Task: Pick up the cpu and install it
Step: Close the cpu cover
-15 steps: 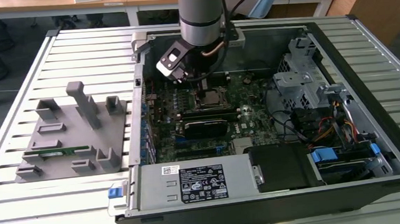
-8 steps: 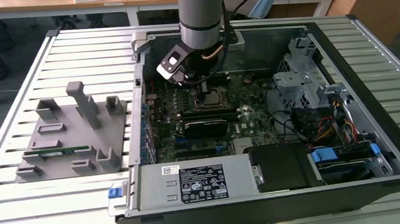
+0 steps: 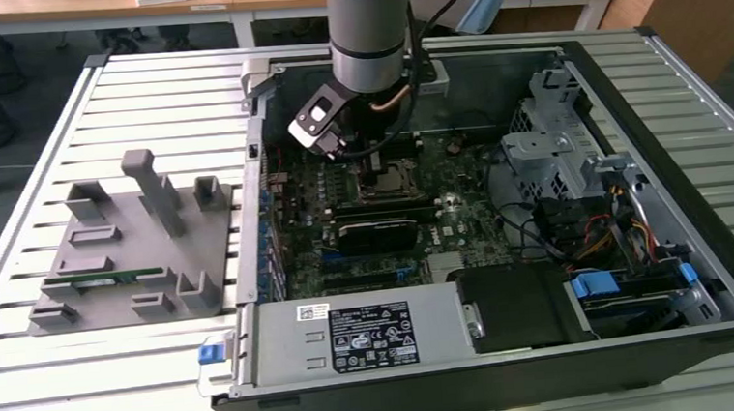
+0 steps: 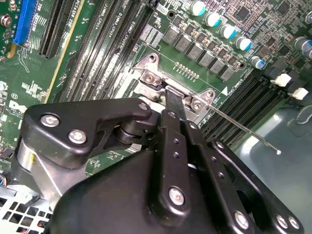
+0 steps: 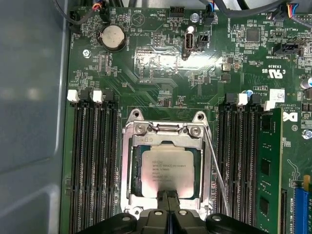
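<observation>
The cpu (image 5: pixel 168 165), a flat square chip with a silvery top, lies flat inside the open metal socket frame (image 5: pixel 130 161) on the green motherboard (image 5: pixel 146 68). My gripper (image 5: pixel 170 187) is right at the chip's near edge, its two black fingers pressed together with nothing between them. In the second wrist view the fingers (image 4: pixel 173 105) reach down to the socket's hinge plate (image 4: pixel 153 78). In the exterior view my gripper (image 3: pixel 366 152) hangs low inside the open computer case (image 3: pixel 668 68), over the socket area.
The thin socket lever (image 5: pixel 217 170) stands unlatched beside the socket. Black memory slots (image 5: pixel 95 161) flank it, one holding a green memory stick (image 5: pixel 267 170). On the exterior view's left a grey parts holder (image 3: pixel 131 251) rests on the slatted table. Drive cages and cables (image 3: pixel 587 209) fill the case's right side.
</observation>
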`<state>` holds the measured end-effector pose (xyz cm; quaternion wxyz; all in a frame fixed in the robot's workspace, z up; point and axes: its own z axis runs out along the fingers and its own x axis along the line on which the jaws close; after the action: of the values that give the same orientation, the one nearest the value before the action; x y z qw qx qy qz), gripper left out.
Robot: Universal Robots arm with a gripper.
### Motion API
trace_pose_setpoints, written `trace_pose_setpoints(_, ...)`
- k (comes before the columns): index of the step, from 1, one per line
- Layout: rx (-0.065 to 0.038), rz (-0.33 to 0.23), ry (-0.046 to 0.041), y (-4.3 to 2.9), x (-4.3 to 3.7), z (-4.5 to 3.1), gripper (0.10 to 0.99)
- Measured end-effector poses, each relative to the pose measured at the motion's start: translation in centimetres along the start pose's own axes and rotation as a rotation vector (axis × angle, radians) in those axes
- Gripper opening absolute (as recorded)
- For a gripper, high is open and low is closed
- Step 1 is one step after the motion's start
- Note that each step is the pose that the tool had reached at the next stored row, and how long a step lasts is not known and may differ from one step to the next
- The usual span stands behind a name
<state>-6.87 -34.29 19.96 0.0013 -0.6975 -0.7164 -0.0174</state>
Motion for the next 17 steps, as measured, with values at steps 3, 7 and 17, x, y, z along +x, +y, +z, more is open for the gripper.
trace_pose_setpoints(3,0.000,0.000,0.0024,0.27,0.00,0.04,0.106)
trace_pose_setpoints(7,0.000,0.000,0.0035,0.45,0.01,0.00,0.106)
trace_pose_setpoints(17,0.000,0.000,0.0037,1.01,0.02,-1.16,0.106)
